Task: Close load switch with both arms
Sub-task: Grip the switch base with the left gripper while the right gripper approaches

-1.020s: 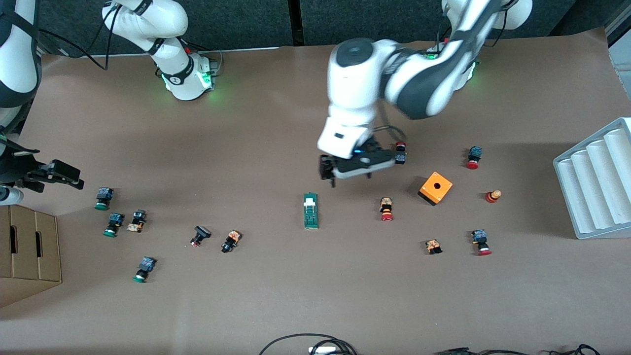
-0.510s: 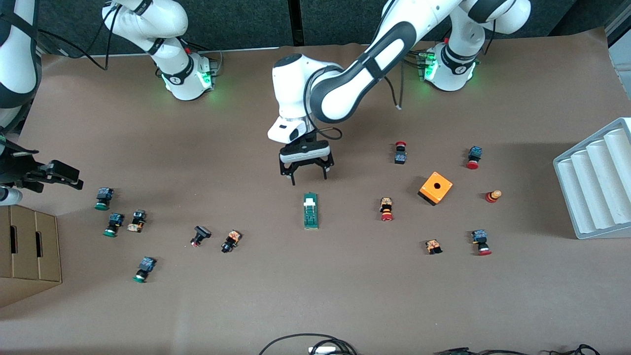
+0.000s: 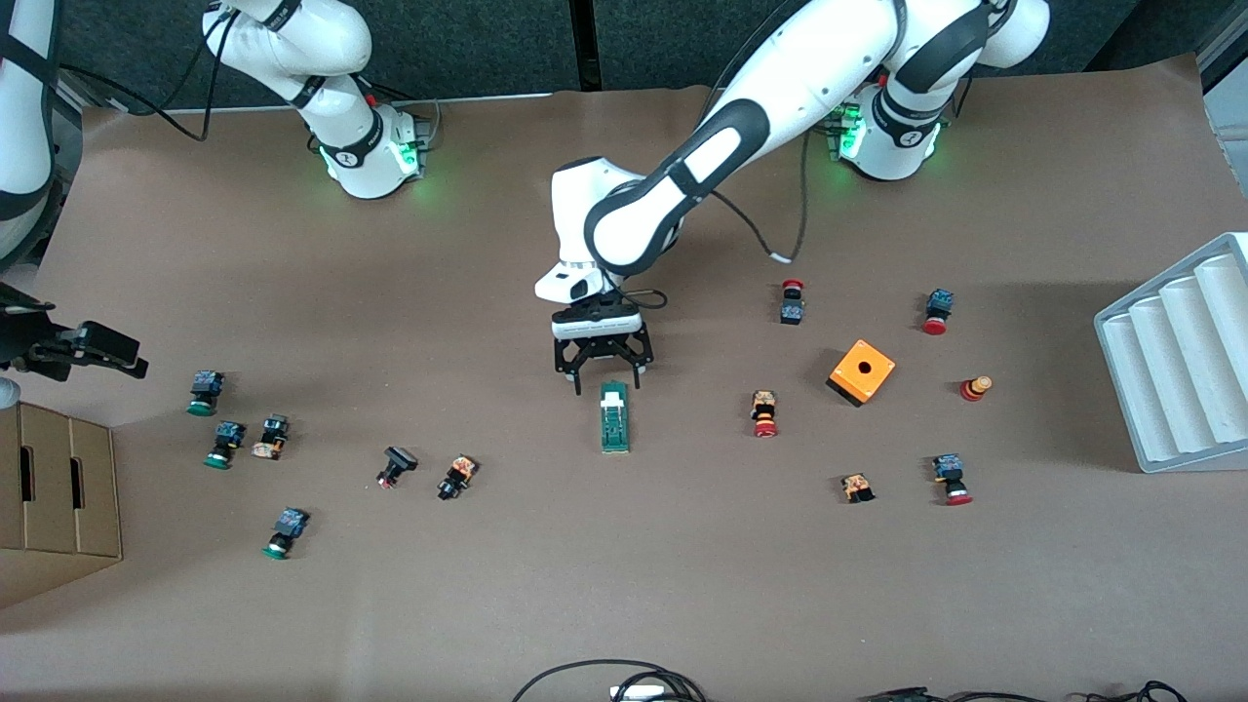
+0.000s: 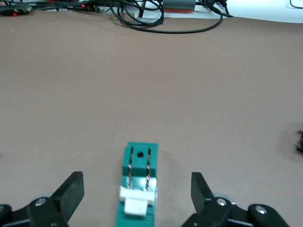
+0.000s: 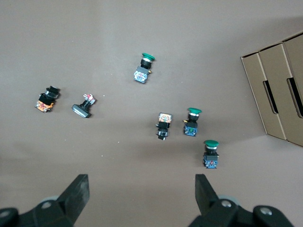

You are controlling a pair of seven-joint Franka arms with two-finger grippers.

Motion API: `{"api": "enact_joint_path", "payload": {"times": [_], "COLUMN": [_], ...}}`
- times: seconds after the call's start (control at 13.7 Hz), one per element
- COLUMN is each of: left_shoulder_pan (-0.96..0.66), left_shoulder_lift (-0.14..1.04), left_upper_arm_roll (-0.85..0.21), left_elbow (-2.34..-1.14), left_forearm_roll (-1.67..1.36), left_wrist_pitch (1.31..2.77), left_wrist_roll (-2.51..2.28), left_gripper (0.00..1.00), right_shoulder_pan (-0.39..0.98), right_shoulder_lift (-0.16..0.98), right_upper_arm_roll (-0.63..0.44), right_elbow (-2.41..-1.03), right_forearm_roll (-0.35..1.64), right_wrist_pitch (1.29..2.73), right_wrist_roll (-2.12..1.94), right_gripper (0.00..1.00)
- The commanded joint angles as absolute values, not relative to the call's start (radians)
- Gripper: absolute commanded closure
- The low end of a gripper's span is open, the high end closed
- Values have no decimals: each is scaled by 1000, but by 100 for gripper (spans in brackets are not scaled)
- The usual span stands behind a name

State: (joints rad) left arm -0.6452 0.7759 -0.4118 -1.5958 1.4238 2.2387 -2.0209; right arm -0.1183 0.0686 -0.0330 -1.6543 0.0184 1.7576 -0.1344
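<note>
The load switch (image 3: 614,416) lies untouched mid-worktop (image 3: 624,585), its white slider (image 4: 136,205) at the end toward the robots. The left pincer (image 3: 603,370), fingers spread wide, hovers over that end, not gripping. The right pincer (image 5: 142,194), also open, waits high over the green buttons (image 5: 189,123). The closing itself looks not yet begun.

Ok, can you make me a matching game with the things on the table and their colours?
Things:
1. load switch
2. cube with a hole
3. ridged tray
4. cardboard box

Colours:
A. orange
B. brown
C. dark green with a white piece
D. pale grey

Pairs: 1-C, 2-A, 3-D, 4-B
</note>
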Motion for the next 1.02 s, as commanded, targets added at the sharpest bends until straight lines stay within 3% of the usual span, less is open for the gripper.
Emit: {"api": "enact_joint_path", "payload": {"times": [0.0, 0.36, 0.58, 0.95], "left_shoulder_pan": [-682, -698, -719, -738], "left_shoulder_lift": [824, 877, 919, 940], "left_upper_arm_roll": [-403, -382, -382, -382], "left_elbow": [-1603, -1605, -1605, -1605], "left_forearm_roll": [1563, 1776, 1834, 1838], "left_wrist_pitch": [2235, 2185, 2083, 2059], "left_wrist_roll": [-2185, -2345, -2345, -2350], "left_gripper": [0, 0, 0, 0], "right_shoulder_pan": [-121, -104, -92, 53], "right_shoulder_lift": [80, 104, 138, 208], "right_upper_arm_roll": [-31, -23, -20, -20], "right_elbow": [-1654, -1652, -1651, -1649], "right_forearm_roll": [40, 64, 146, 167], "right_wrist_pitch": [1753, 1750, 1761, 1853], "right_wrist_roll": [-138, -92, 105, 441], "right_gripper": [0, 0, 0, 0]}}
